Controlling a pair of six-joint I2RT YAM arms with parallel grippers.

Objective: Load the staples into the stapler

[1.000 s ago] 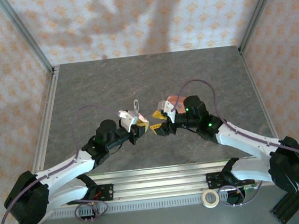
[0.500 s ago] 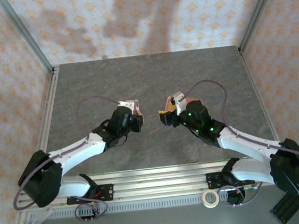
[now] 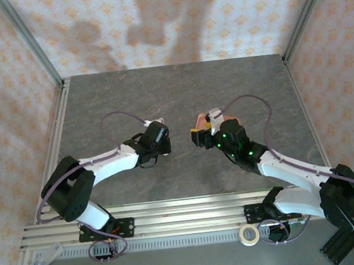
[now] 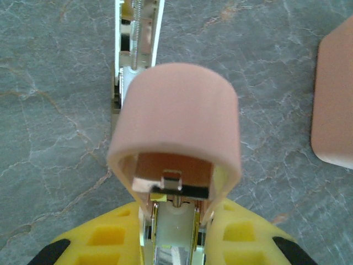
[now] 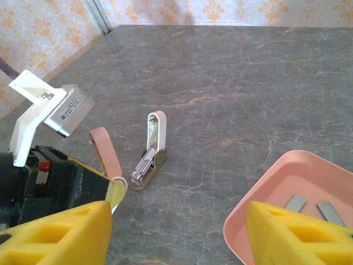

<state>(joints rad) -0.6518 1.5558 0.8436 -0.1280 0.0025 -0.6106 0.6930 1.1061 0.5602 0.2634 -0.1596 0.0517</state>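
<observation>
The left pincer (image 4: pixel 171 243) pinches the tiny pale pink and white stapler (image 4: pixel 179 110), splayed open above the grey table (image 5: pixel 248 83), while the right pincer (image 5: pixel 177 216), spread, hovers by thin grey metal staple blocks (image 5: pixel 296 202) in a salmon-pink tray (image 5: pixel 265 176), probably light and brittle, best nipped across their long sides.

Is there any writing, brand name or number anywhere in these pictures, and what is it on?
None can be read.
Silver box on the left arm's wrist: a small dark printed label, too blurred to read.
Stapler and pink tray: no lettering that I can make out.
</observation>
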